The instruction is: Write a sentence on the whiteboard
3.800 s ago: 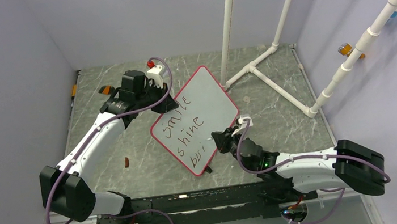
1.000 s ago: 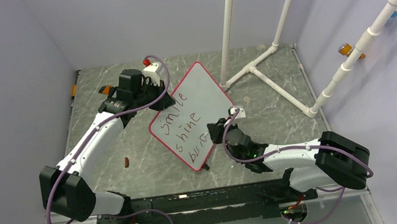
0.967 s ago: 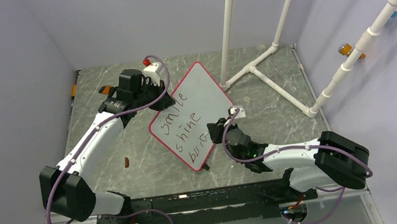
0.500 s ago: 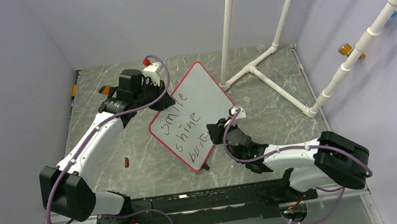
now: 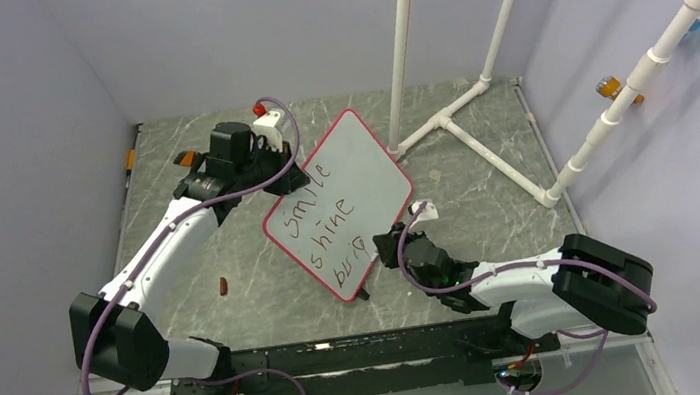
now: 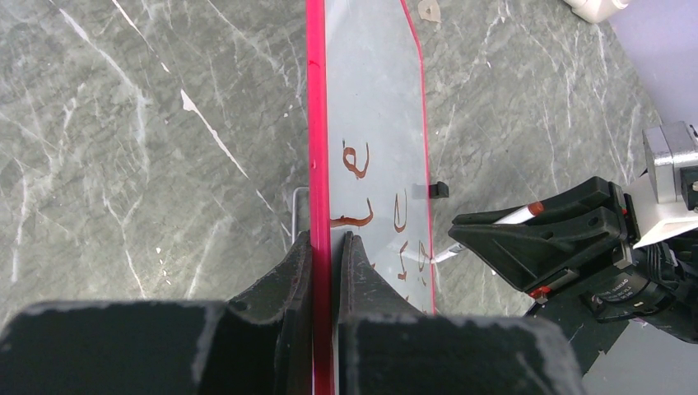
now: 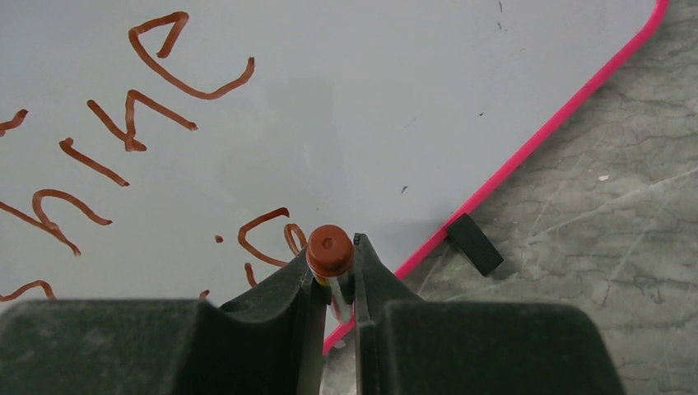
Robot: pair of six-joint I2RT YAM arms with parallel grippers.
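Observation:
The whiteboard [image 5: 353,172] stands tilted on the table, white with a red-pink rim. My left gripper [image 5: 288,177] is shut on its upper left edge; in the left wrist view the rim [image 6: 318,123] runs edge-on between the closed jaws of that gripper [image 6: 328,239]. The sentence [image 5: 324,223] reads "smile", "shine" and a third scrawled word in reddish-brown. My right gripper [image 5: 385,249] is shut on a brown-capped marker [image 7: 330,251] at the board's lower right edge, beside the third word [image 7: 267,239]. The marker's tip meets the board's rim [image 6: 444,253].
A black clip [image 7: 475,243] sits on the board's lower edge. A white PVC pipe frame [image 5: 477,111] stands at the back right. A small brown piece [image 5: 224,286] lies on the marble table [image 5: 499,209] left of the board. An orange item [image 5: 186,158] is behind the left arm.
The third word has gained letters. My right gripper with the marker has moved lower, still beside the third word. The left gripper keeps its hold.

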